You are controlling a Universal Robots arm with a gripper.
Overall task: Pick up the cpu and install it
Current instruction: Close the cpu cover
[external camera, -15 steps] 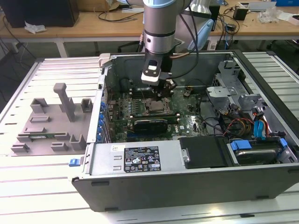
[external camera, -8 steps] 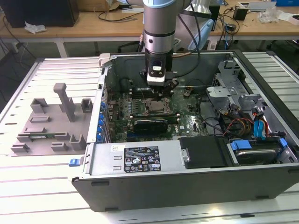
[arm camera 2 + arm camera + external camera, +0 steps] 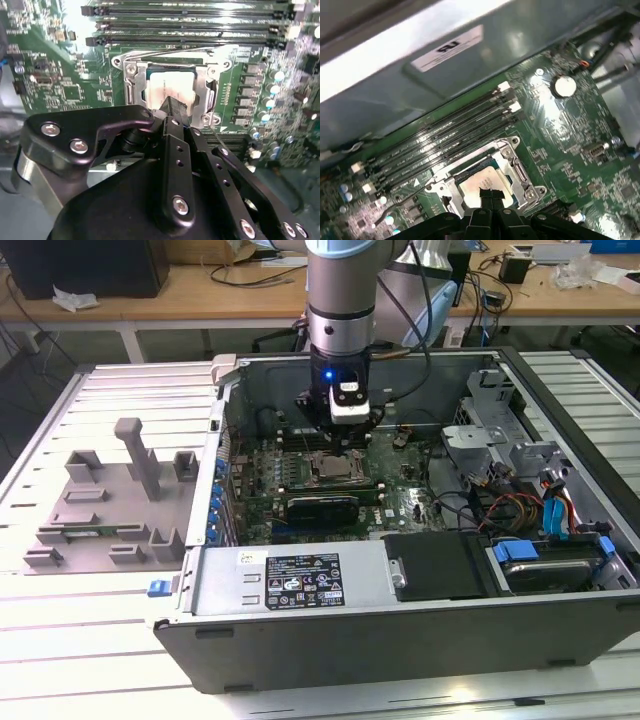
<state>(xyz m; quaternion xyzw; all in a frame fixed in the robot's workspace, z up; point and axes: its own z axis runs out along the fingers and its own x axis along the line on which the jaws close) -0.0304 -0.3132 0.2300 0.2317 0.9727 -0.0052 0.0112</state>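
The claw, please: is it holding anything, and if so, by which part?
Nothing appears held: the claw has its tips together above the cpu, which lies flat in the socket.

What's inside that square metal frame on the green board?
The silvery cpu lies inside the socket frame. The gripper covers one edge, and whatever lies under the chip is hidden.

Memory slots (image 3: 190,25) and case wall (image 3: 420,85) hem the socket frame (image 3: 206,92) under the claw (image 3: 172,106).
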